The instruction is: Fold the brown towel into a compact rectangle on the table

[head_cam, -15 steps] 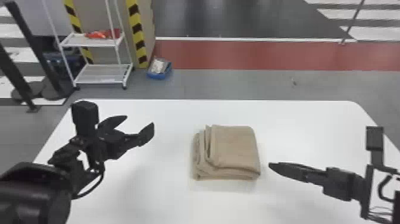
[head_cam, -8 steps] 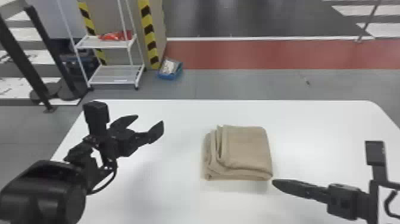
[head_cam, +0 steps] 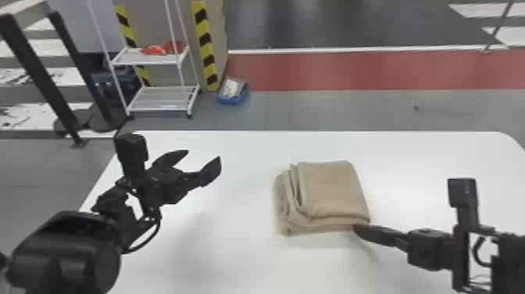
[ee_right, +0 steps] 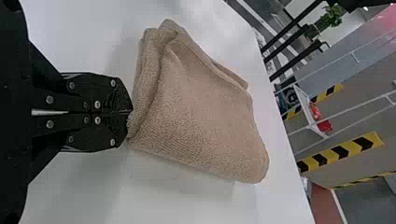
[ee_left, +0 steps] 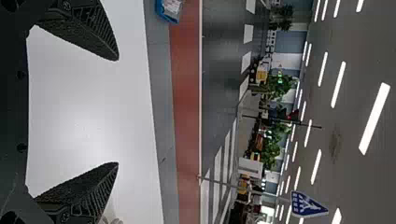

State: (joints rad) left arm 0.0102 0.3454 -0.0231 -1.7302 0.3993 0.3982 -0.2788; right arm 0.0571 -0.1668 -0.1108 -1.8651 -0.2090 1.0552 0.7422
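Note:
The brown towel [head_cam: 332,191] lies folded into a thick, roughly square stack on the white table, its layered folds showing along the left side. My right gripper [head_cam: 357,230] is shut, its tips at the towel's near right corner. In the right wrist view the closed right gripper [ee_right: 130,111] meets a corner of the towel [ee_right: 201,112]; whether any cloth is pinched cannot be told. Left of the towel and apart from it, my left gripper [head_cam: 204,161] is held over the table, open. The left gripper [ee_left: 116,112] has nothing between its spread fingers in the left wrist view.
The white table [head_cam: 234,266] extends around the towel. Beyond its far edge stand a white shelf rack [head_cam: 156,58] and a blue bin [head_cam: 233,92] on the floor, with black posts at the far left.
The right gripper has come closer to the towel and now reaches its near right corner. The head view has shifted, so the scene sits farther right. The left gripper has stayed open.

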